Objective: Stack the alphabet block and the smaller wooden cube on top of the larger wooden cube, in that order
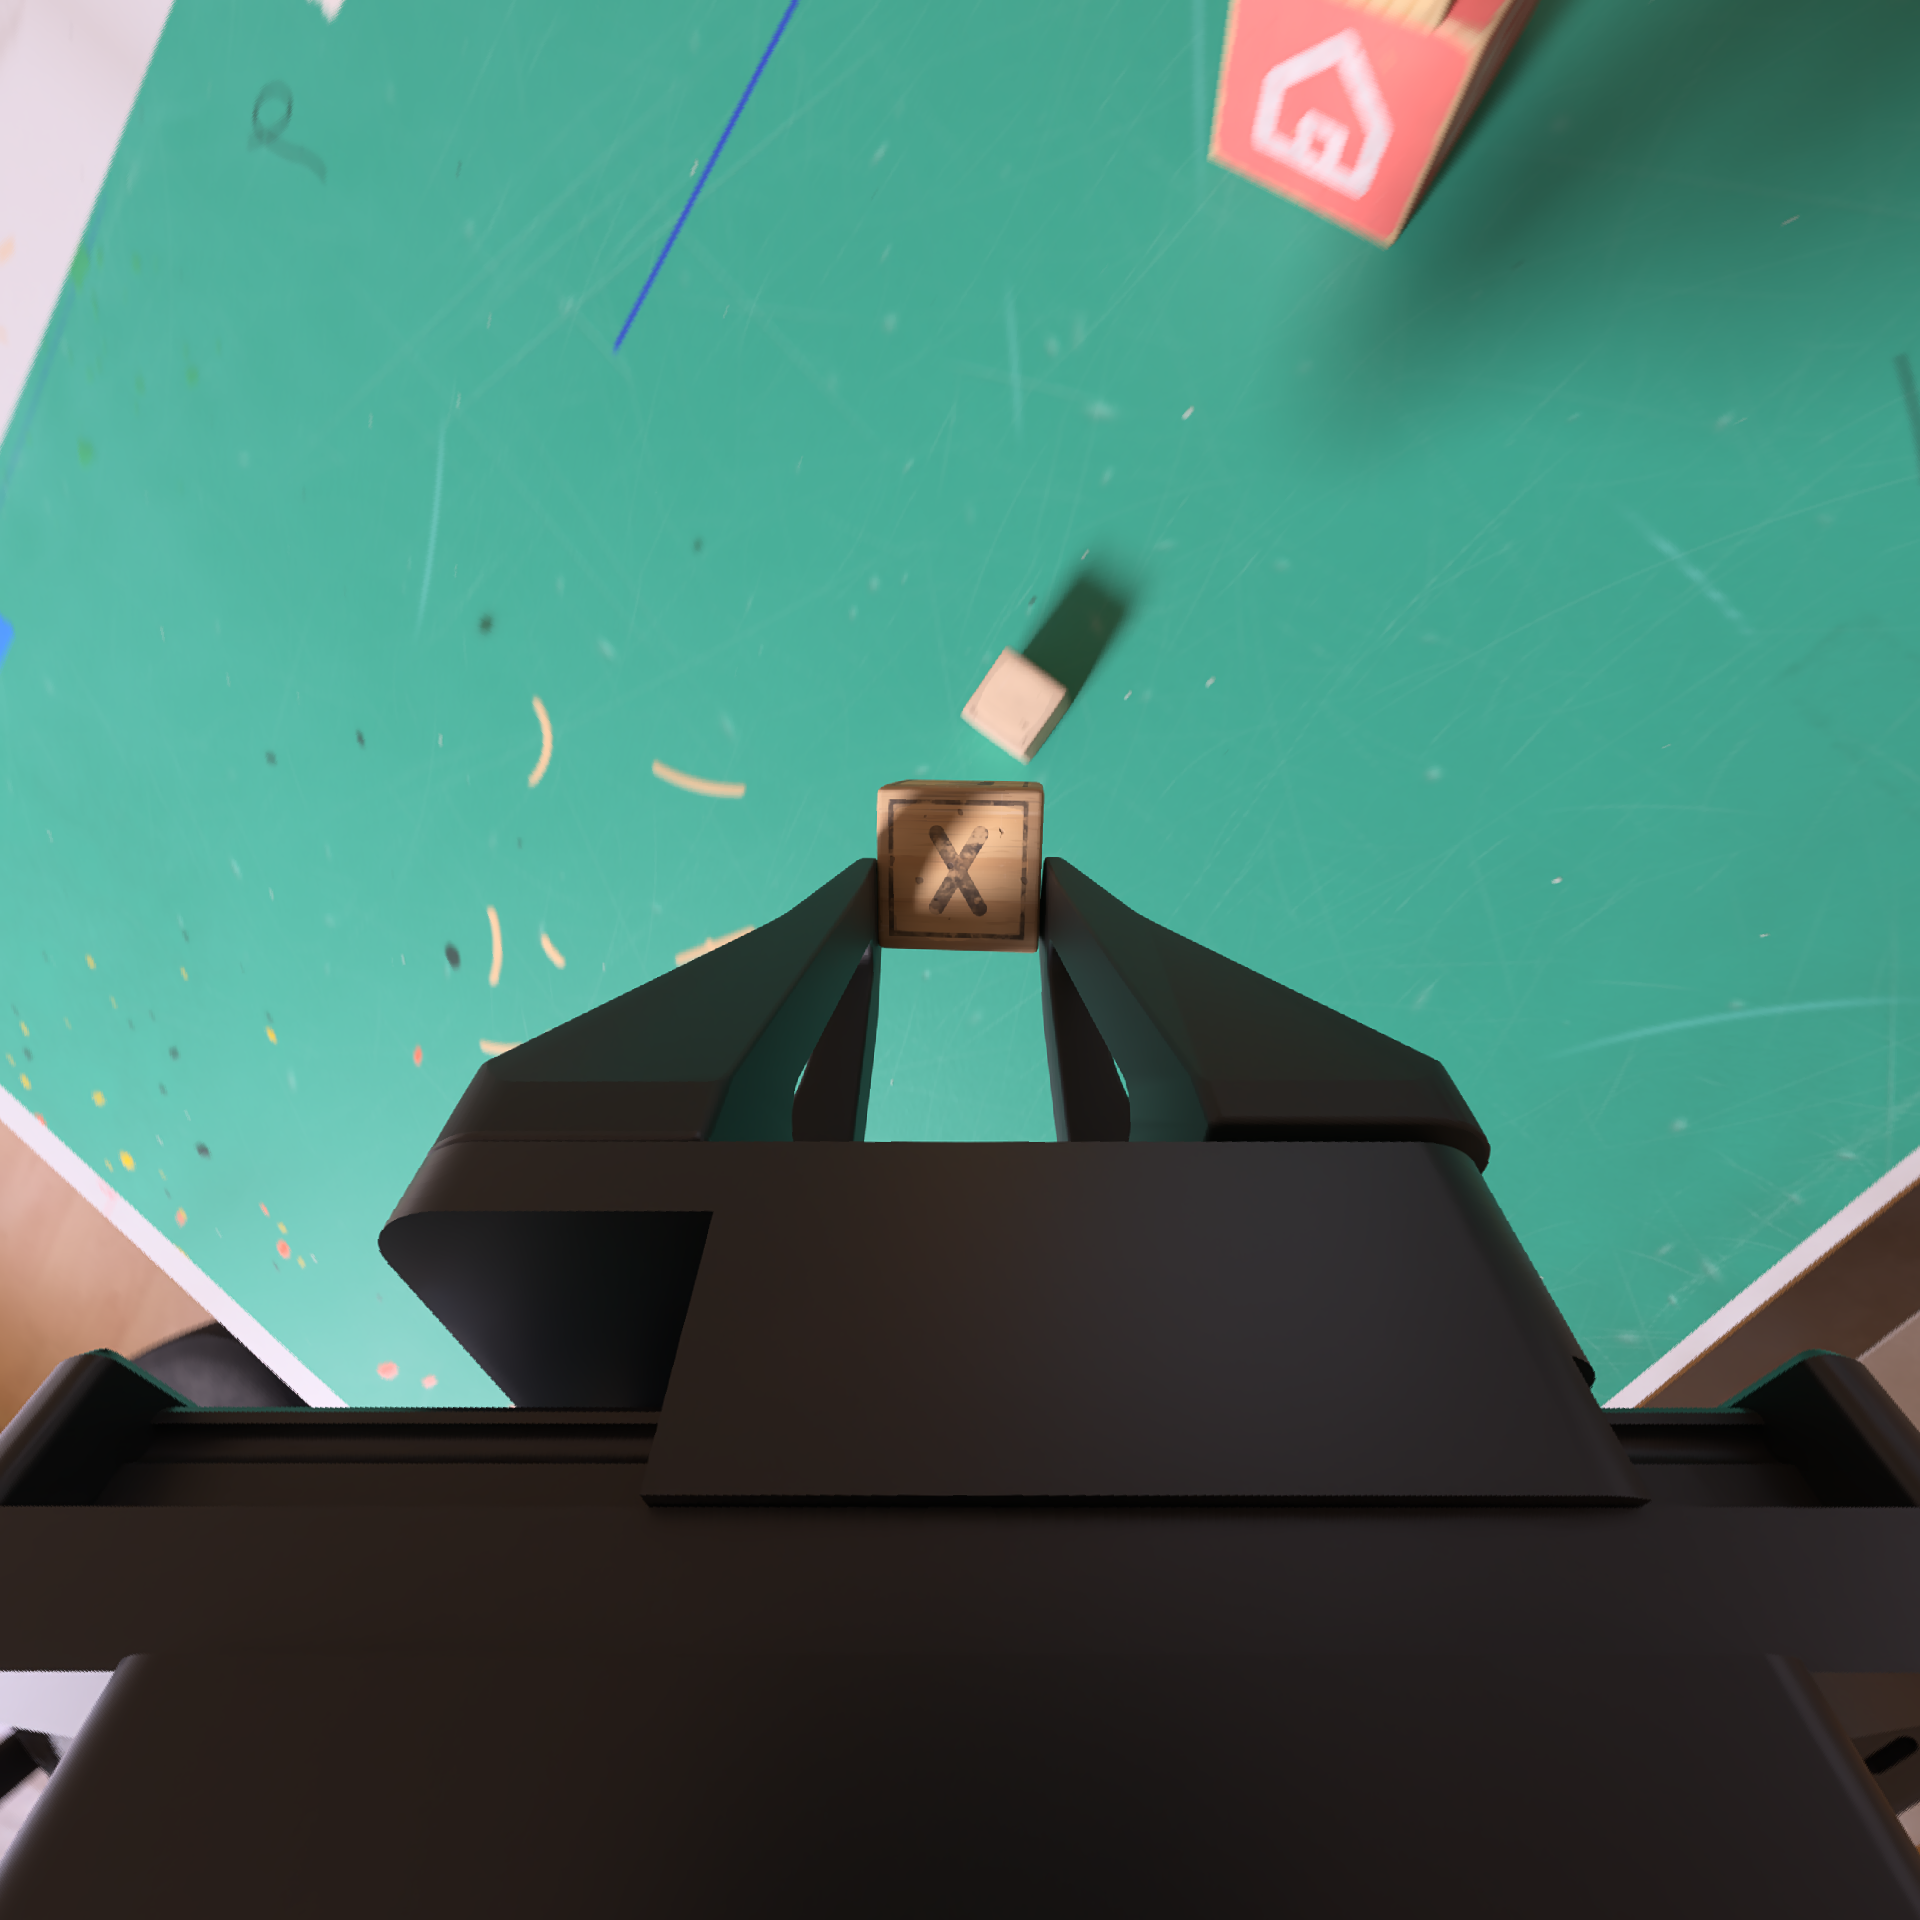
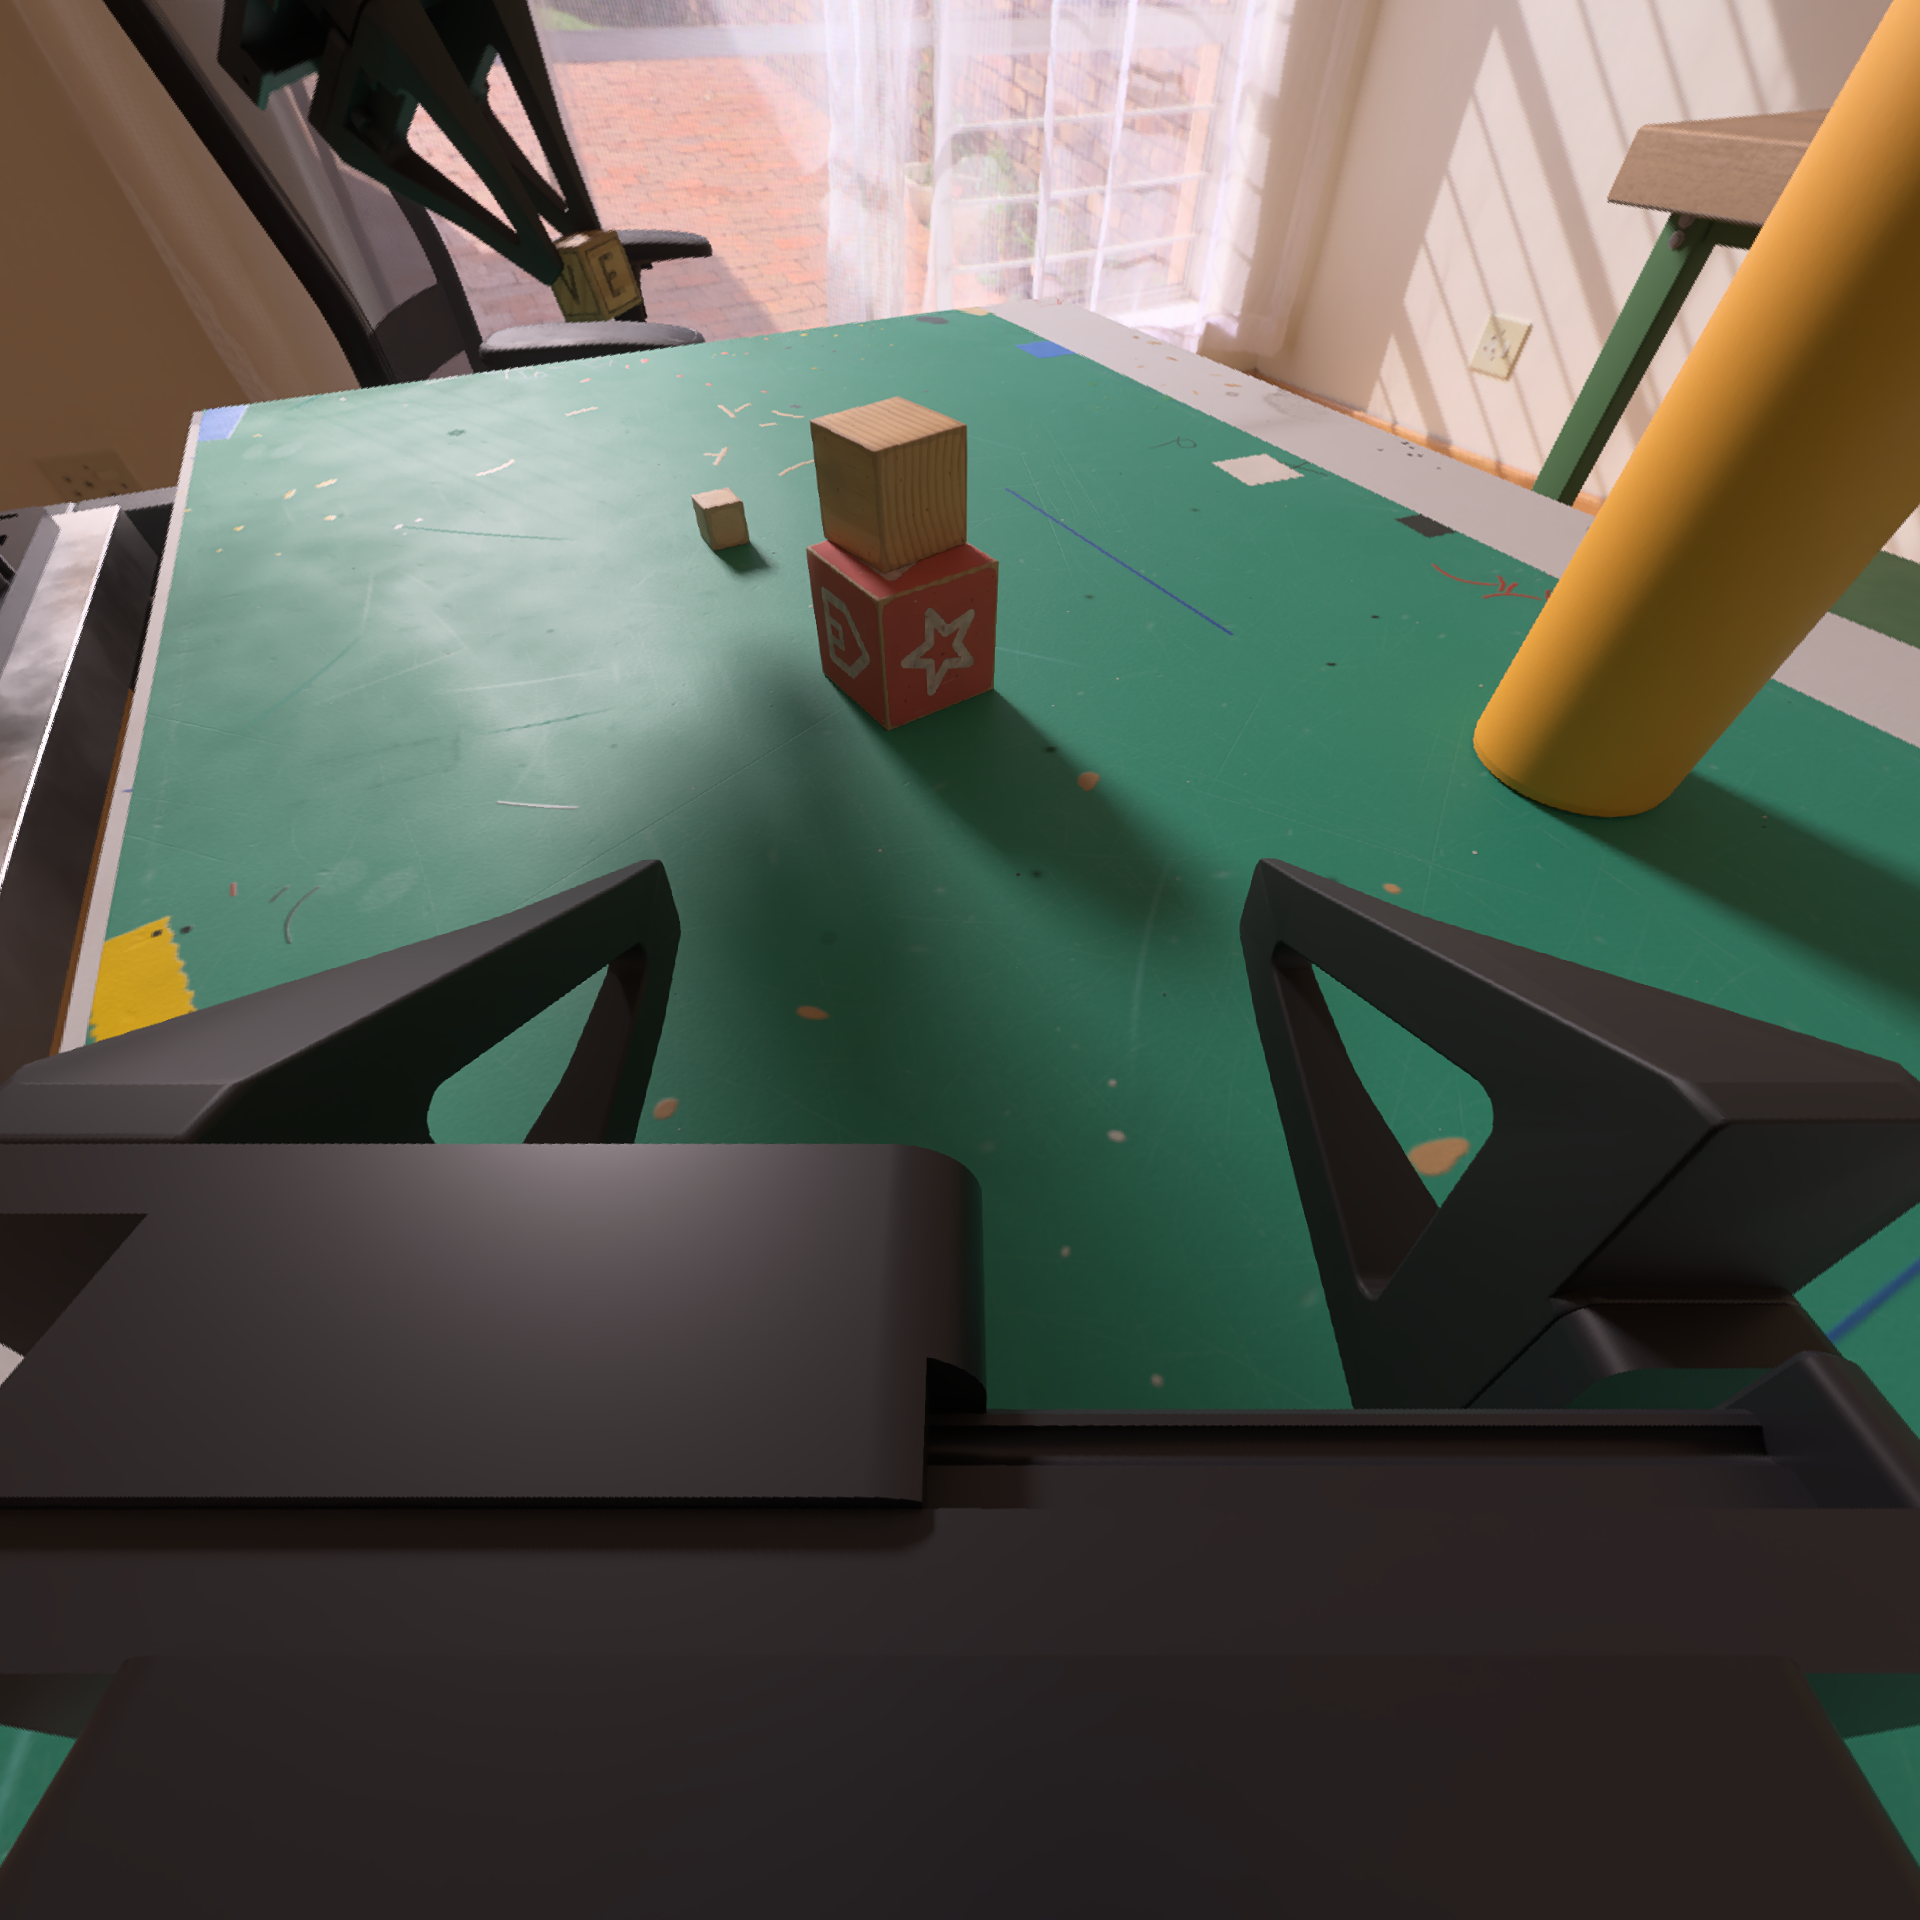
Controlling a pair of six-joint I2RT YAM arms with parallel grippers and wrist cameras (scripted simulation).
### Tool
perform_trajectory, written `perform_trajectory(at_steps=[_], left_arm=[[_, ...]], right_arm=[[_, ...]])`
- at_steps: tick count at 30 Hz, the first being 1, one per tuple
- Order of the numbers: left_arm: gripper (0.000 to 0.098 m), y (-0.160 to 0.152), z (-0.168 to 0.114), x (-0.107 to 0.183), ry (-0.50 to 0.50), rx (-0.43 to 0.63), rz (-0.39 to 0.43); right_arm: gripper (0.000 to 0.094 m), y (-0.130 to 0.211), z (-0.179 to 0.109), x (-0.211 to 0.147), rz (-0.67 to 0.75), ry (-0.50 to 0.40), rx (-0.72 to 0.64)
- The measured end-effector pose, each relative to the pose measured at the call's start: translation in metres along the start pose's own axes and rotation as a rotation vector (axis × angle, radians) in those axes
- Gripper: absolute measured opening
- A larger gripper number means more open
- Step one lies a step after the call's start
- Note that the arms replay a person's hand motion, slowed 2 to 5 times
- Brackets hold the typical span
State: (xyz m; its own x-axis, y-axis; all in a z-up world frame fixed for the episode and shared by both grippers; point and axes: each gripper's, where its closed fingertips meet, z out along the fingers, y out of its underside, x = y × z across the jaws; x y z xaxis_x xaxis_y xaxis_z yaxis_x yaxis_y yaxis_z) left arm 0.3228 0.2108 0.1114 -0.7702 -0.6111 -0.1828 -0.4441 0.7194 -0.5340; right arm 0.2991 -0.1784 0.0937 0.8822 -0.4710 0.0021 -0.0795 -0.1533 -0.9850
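Observation:
My left gripper point(image 1: 958, 883) is shut on the alphabet block point(image 1: 958, 868), a brown wooden cube with dark letters, and holds it well above the green table. In the right wrist view the same block point(image 2: 594, 275) hangs high at the far left in the left gripper's fingers. The smaller pale wooden cube point(image 1: 1016, 703) lies on the table below and just beyond it, and also shows in the right wrist view point(image 2: 720, 517). The larger wooden cube point(image 2: 888, 483) sits on a red block point(image 2: 904, 634). My right gripper point(image 2: 961, 904) is open and empty, low over the table, short of the stack.
The red block point(image 1: 1340, 114) with white pictures is at the top right of the left wrist view. A thick yellow cylinder point(image 2: 1704, 499) leans over the table at the right. The table point(image 2: 416, 675) ends near the left. A window and a chair are beyond.

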Motion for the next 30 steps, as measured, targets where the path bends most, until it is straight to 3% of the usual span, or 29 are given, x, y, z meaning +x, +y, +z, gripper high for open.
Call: perform_trajectory(at_steps=[15,30], left_arm=[[0.0257,-0.106,0.02,0.043,0.151,0.033,0.274],[0.0257,-0.156,0.057,0.069,0.255,-0.01,0.427]], right_arm=[[0.0913,-0.002,-0.001,0.0,-0.009,-0.003,0.008],[0.0914,-0.002,-0.001,0.0,-0.007,-0.005,0.012]])
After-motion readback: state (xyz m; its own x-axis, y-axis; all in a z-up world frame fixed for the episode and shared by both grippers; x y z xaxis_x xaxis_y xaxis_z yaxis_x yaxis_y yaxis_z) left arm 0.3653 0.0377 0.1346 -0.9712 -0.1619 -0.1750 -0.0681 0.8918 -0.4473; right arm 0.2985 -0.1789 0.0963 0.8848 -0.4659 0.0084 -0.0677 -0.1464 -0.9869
